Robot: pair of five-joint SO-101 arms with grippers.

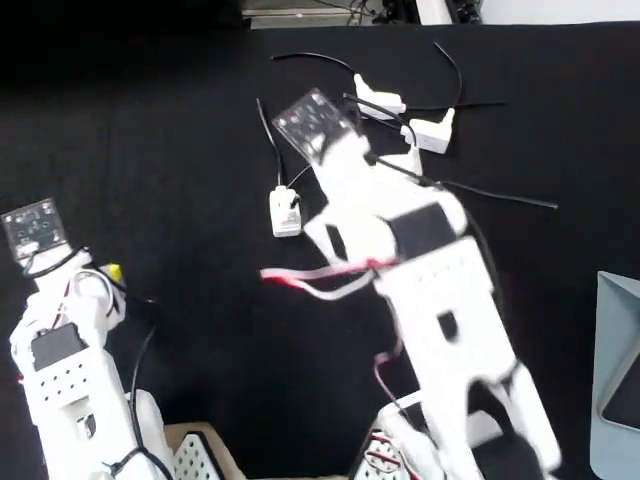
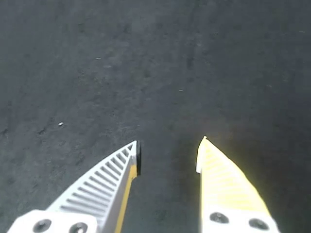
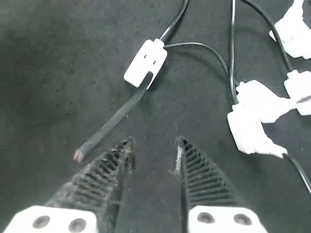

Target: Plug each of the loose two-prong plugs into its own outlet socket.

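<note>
**Table**: black surface that carries all items.

**Socket**: white block, slotted face up, flat on the table ahead of the right jaws and apart from them. Black cords leave its far end.

**Plugs**: white pieces with black cords, grouped to one side of the socket. The nearest cluster looks like two bodies pressed together, but I cannot tell whether a plug is seated there. Two more lie beyond it. From above, white pieces lie near the table's far edge, just beside the right arm's wrist.

**Loose cord**: black, with a cut end, running from the socket's top face towards the right jaws.

**Right arm**: stretched across the middle of the table to the socket and plugs. Jaws apart with nothing between them, above bare table.

**Left arm**: at the near left of the table, well apart from the plugs. Jaws apart and empty, over bare table.

**Step in hand**: judged to be the approach to a first pick, with no plug gripped yet.

**Next move calls for**:
- Choose one free plug and set the right jaws across its body, leaving the prongs clear.
- Turn the prongs to match the slots.
- Steady the socket before pushing, perhaps with the left arm, since it looks light and likely to slide.
- Keep clear of the crossing cords, which could snag.
</note>
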